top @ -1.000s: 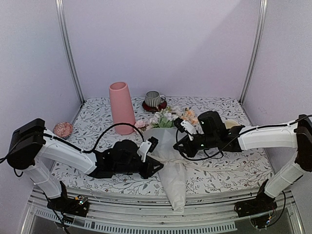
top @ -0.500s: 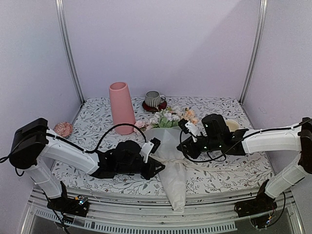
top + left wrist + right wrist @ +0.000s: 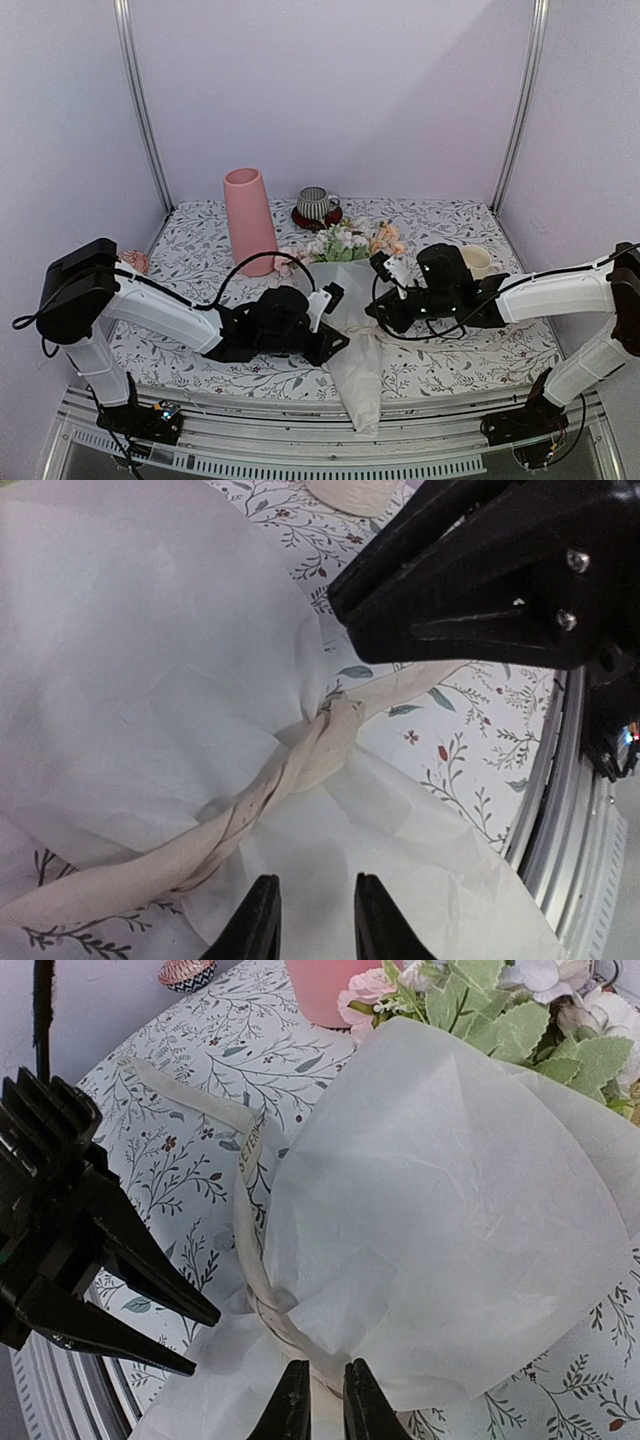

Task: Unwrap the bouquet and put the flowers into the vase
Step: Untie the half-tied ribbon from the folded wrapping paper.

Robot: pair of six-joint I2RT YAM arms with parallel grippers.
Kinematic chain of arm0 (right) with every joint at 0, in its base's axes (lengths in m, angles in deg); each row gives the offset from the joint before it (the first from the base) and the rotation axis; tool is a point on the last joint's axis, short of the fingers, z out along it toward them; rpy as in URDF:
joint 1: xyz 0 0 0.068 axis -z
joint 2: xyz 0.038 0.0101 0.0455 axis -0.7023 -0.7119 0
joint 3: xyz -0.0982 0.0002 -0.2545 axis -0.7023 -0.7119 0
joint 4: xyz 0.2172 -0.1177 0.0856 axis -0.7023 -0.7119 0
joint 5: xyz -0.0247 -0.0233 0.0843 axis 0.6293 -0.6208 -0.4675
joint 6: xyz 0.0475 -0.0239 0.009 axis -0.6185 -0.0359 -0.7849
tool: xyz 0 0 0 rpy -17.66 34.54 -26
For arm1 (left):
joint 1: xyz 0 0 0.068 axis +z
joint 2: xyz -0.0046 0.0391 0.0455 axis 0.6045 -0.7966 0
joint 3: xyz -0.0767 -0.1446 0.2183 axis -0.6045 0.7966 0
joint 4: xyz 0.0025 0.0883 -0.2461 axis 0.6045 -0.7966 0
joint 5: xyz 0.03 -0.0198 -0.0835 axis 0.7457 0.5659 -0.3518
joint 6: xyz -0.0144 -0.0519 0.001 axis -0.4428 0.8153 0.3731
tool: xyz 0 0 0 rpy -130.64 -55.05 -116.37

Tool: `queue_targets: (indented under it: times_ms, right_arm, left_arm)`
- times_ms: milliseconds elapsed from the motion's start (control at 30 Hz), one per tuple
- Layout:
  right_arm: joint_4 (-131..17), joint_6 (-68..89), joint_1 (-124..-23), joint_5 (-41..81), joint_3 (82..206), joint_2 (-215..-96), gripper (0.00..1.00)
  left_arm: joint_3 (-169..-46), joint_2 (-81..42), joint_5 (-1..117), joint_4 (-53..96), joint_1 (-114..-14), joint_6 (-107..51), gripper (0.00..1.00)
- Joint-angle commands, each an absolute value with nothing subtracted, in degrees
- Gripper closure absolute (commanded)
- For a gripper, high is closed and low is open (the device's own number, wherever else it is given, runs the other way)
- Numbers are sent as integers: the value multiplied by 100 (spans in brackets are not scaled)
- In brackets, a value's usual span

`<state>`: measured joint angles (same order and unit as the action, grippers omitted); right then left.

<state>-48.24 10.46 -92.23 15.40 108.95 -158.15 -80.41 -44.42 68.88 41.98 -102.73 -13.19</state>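
top external: bouquet (image 3: 355, 335) lies flat on the floral tablecloth (image 3: 480, 350) mid-table between both arms, narrow end toward the near edge, wide end toward the back. flowers (image 3: 350, 242) sit inside the wrap, with pink, peach and white heads poking out just beside the foot of the vase (image 3: 249, 220). vase stands upright, back left. left gripper (image 3: 338, 318) is low at the wrap's left side, right gripper (image 3: 373, 308) low at its right side. grey striped mug (image 3: 317, 203) is behind the blooms, cream mug (image 3: 477, 260) just behind the right arm.

left wrist: cream ribbon (image 3: 290, 770) runs twisted across the white paper, knotted mid-frame. left claw is slightly spread over the paper, nothing seen between the tips.

right wrist: right claw is almost pressed together over the tied spot, with a thin gap. cannot tell if it pinches ribbon or paper.
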Motion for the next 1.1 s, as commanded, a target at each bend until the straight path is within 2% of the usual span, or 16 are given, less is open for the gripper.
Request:
queue_targets:
  times_ms: [0,233,1067]
  right_arm:
    - [-4519,883,-9208,1367,10785,-15924,87]
    - [-4517,818,-9212,1236,10881,-16290,87]
    - [-4568,1002,-9222,609,11437,-17154,82]
  left_arm:
    - [-8279,-4443,7067,3860,-10347,-1391,72]
    - [-8712,-4605,7246,3264,-10344,-1517,79]
    - [-8742,-4882,7324,3332,-10158,-1197,81]
